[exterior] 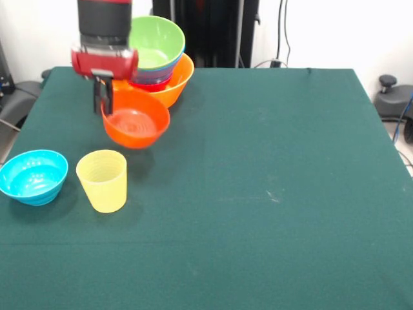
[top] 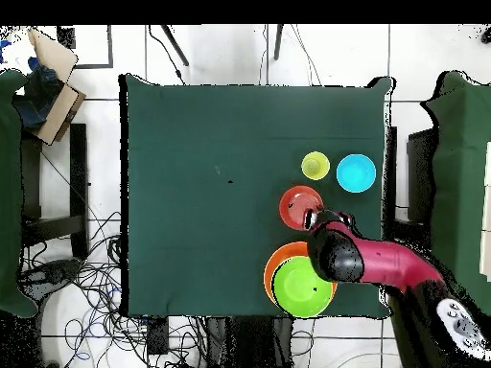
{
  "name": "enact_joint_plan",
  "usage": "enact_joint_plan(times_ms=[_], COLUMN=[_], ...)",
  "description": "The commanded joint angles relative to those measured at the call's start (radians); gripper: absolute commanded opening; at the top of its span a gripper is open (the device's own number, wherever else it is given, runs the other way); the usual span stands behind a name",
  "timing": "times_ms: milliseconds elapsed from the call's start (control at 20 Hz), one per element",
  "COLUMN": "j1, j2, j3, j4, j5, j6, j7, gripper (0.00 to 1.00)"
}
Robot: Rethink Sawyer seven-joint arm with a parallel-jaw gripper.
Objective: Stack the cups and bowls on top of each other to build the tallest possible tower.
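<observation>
front: gripper (exterior: 103, 97) sits at the left rim of the red-orange bowl (exterior: 135, 120), fingers look pinched on that rim, so probably the carry step. bowl looks to be held above the cloth, just in front of the tower (exterior: 157, 64): lime on top, blue and red under it, wide orange base. next move needs a lift clear of the lime rim. cup (exterior: 102, 180), ridged and translucent, and glossy cyan bowl (exterior: 33, 176) wait near the front-left corner.

overhead: arm covers the gripper; red-orange bowl (top: 301, 207) beside the tower (top: 301, 284), cup (top: 315, 166) next to cyan bowl (top: 356, 172).
</observation>
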Motion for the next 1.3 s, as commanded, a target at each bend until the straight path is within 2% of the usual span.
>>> enact_joint_plan(times_ms=[50, 500, 800, 1000, 1300], j1=[-0.055, -0.165, -0.256, -0.354, -0.517], j2=[-0.194, -0.292, -0.353, -0.398, -0.516], j3=[0.179, 0.281, 0.348, 0.432, 0.570], j4=[0.153, 0.258, 0.344, 0.420, 0.574], j5=[0.036, 0.018, -0.002, -0.005, 0.019], j6=[0.217, 0.226, 0.198, 0.179, 0.139], j7=[-0.123, -0.125, -0.131, -0.158, -0.163], gripper=[0.00, 0.00, 0.00, 0.00, 0.00])
